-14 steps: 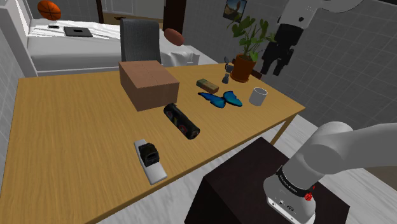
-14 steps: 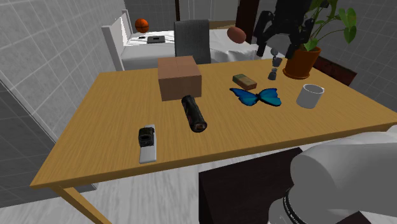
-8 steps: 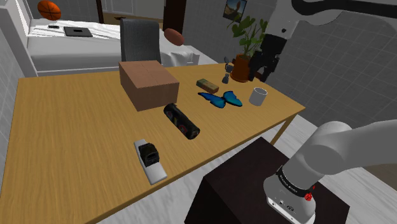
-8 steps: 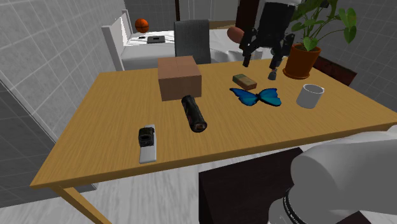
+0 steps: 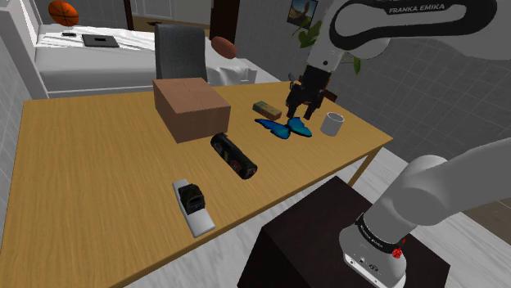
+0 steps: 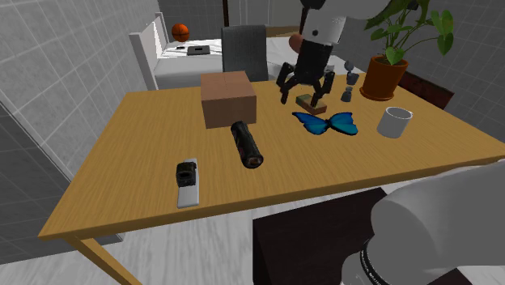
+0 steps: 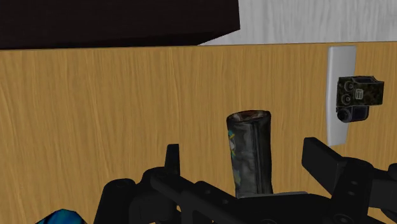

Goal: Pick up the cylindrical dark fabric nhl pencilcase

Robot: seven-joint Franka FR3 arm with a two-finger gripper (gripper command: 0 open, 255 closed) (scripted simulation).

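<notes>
The wooden table (image 5: 98,164) is filling most of the shoulder view, its pale grain smooth and flat, giving me an open surface to work over. The brown box (image 5: 190,108), matte and square-edged, is sitting just above the centre of that frame. I am hovering my gripper (image 5: 296,113) right of centre in the upper half, over the blue butterfly (image 5: 282,128), with the fingers (image 7: 326,164) spread wide and clasping nothing. I judge that gap suits straddling a round body. The pencil case (image 5: 233,155) is lying on its side at the frame's centre, just beside the box's near corner. It is a dark cylinder with a mottled printed skin and a round end cap. In the wrist view it is lining up lengthwise between my fingers, well ahead of them and untouched, so closing across its narrow width looks the sensible grip to me. A white slab carrying a black blocky gadget (image 5: 193,206) is resting lower left of centre. A plain white mug (image 5: 332,123) is standing to the right of the butterfly. A small greenish block (image 5: 266,108) is lying just above the butterfly's wings.
</notes>
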